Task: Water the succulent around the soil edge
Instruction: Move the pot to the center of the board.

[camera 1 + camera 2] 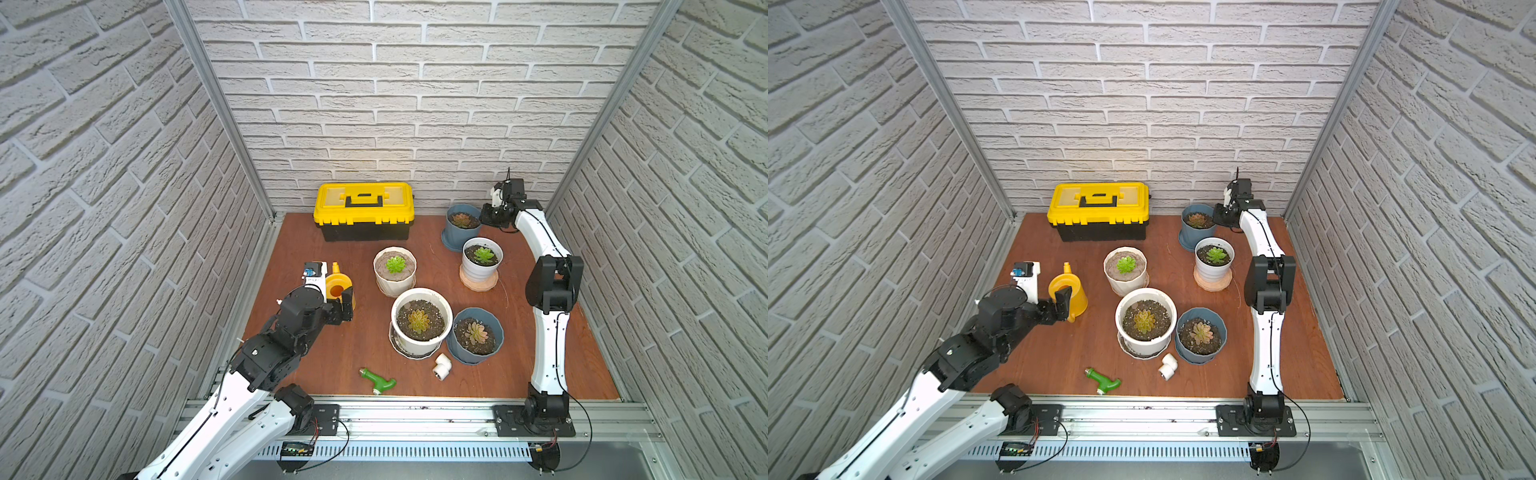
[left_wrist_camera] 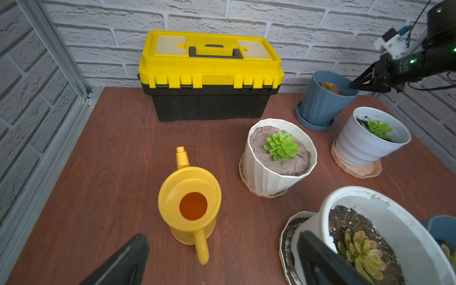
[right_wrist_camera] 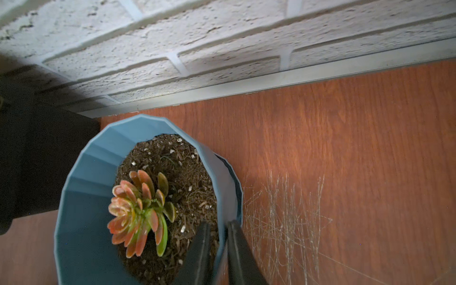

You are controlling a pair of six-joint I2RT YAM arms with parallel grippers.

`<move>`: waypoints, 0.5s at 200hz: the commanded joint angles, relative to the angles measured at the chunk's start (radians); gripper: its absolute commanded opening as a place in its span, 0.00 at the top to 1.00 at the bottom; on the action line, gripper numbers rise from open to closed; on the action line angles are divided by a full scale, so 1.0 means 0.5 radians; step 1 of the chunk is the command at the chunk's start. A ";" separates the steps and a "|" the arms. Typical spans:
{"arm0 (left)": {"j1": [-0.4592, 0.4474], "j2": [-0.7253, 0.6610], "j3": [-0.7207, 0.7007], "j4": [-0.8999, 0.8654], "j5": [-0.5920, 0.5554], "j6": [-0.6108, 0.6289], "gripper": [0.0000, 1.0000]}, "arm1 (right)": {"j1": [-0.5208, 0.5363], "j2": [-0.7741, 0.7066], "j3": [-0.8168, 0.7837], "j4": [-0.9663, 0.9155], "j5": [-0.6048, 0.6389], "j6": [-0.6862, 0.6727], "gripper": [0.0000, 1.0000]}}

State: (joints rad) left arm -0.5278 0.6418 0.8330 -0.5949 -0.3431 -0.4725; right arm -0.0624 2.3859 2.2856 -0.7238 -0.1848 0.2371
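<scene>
Watering can: the yellow watering can (image 2: 177,187) is standing upright on the table (image 2: 111,148), its spout pointing toward the toolbox (image 2: 209,98); nothing is touching it.
Left gripper: the left gripper (image 2: 222,235) is hovering with its jaws spread wide, just short of the can's handle (image 2: 202,249), and is gripping nothing.
Right gripper: the right gripper (image 3: 218,223) is pinching the rim of the rear blue pot (image 3: 81,197), with one finger inside and one outside.
Succulent: the reddish succulent (image 3: 138,212) is sitting in that pot by the back wall, well apart from the can. I am judging it to be the target, since its pot is being steadied.
Soil: the soil (image 3: 182,172) is looking dry and is showing no water.
Done: the pot is being held steady.
Outstanding: grasping the can, carrying it over, and pouring around the soil edge.
</scene>
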 commanded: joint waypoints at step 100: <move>-0.007 -0.209 0.028 -0.366 0.036 0.332 0.02 | 0.359 -0.167 -0.026 -0.508 -0.052 -0.369 0.97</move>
State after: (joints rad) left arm -0.5278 0.5510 0.8612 -0.7895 -0.3328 -0.3416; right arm 0.0395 2.3695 2.3058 -0.8371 -0.1383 0.0921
